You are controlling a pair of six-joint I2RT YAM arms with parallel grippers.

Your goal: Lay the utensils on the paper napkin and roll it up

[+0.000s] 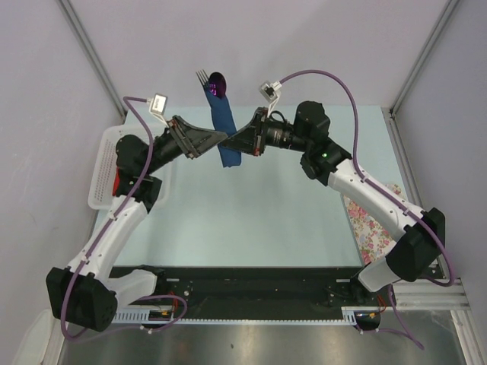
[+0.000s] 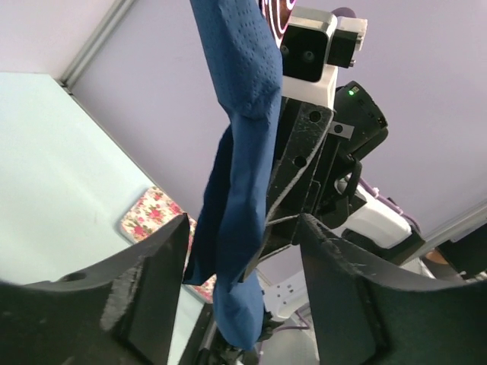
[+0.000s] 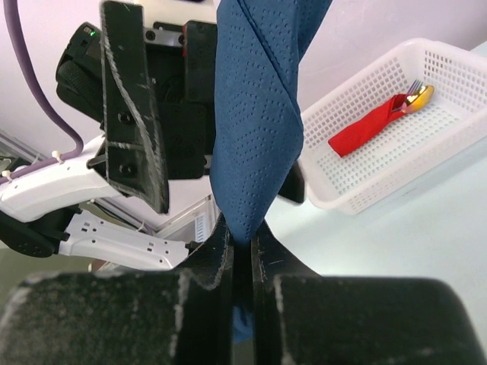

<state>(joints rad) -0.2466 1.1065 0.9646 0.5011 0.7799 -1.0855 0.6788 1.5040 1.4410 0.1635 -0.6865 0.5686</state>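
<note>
The navy paper napkin is rolled into a tube and held upright in the air between both arms. The utensils are wrapped inside it, with a fork's tines and a shiny purple spoon bowl sticking out of the far end. My right gripper is shut on the roll's lower half. My left gripper stands open with its fingers on either side of the napkin, and a gap shows at the right finger. The right gripper's black fingers sit just behind the roll.
A white plastic basket stands at the table's left edge; it holds a red rolled napkin with gold utensil ends. A floral cloth lies at the right edge under the right arm. Purple walls close in on three sides.
</note>
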